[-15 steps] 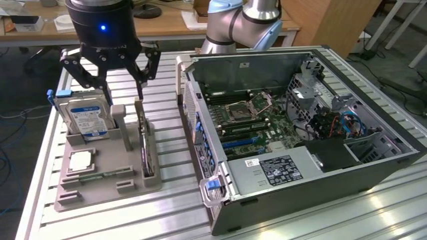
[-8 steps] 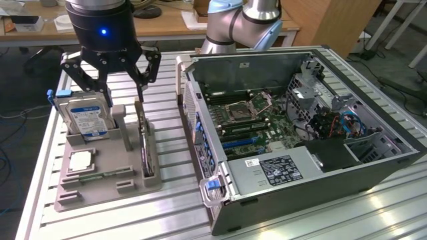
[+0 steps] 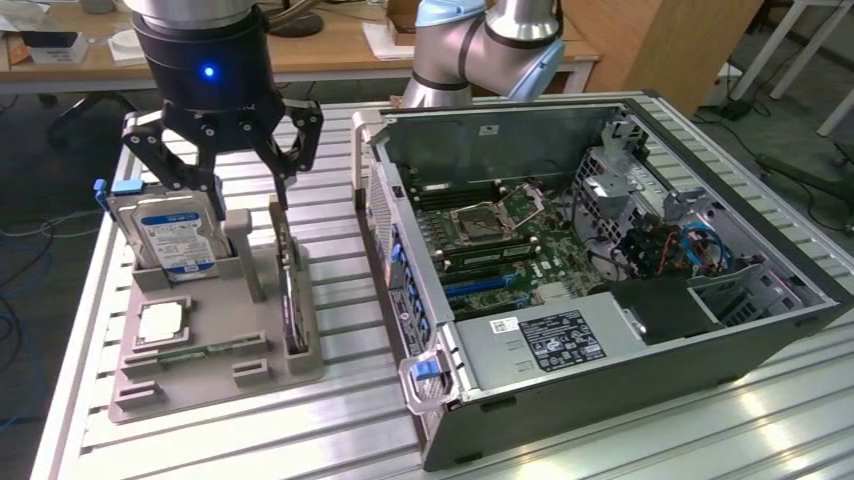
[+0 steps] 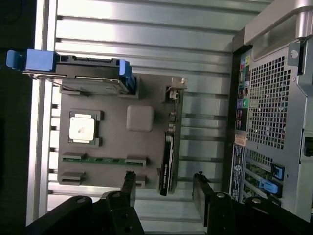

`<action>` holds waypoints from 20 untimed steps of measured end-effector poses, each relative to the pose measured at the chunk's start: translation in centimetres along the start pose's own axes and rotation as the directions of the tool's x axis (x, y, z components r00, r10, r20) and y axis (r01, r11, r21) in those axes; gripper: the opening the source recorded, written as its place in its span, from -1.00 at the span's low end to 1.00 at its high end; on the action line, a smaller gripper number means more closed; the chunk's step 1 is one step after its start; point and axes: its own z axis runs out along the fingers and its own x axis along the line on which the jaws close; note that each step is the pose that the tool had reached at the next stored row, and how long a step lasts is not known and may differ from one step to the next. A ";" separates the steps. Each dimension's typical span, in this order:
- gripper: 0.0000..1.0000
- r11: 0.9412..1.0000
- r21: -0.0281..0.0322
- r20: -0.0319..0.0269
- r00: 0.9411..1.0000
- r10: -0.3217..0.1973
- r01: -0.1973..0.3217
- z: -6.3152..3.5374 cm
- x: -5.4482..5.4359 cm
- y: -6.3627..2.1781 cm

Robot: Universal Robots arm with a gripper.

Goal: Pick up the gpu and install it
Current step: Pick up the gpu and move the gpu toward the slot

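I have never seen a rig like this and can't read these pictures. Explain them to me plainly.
One picture comes from a camera off the arm, the other from a camera on the robot's wrist. The gripper, the arm's claw, is open, holds nothing and hangs over a grey tray on the table. In the tray a hard drive, a memory stick and the gpu, a thin card, stand on edge; a processor lies flat. At the exterior view's right lies an open PC case.
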 end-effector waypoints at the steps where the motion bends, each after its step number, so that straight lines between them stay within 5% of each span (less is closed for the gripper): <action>1: 0.18 1.000 0.000 0.000 1.000 -0.001 0.001 0.04 0.0 -0.04; 20: 0.18 1.000 0.000 0.000 1.000 -0.002 0.002 0.92 -0.6 -0.30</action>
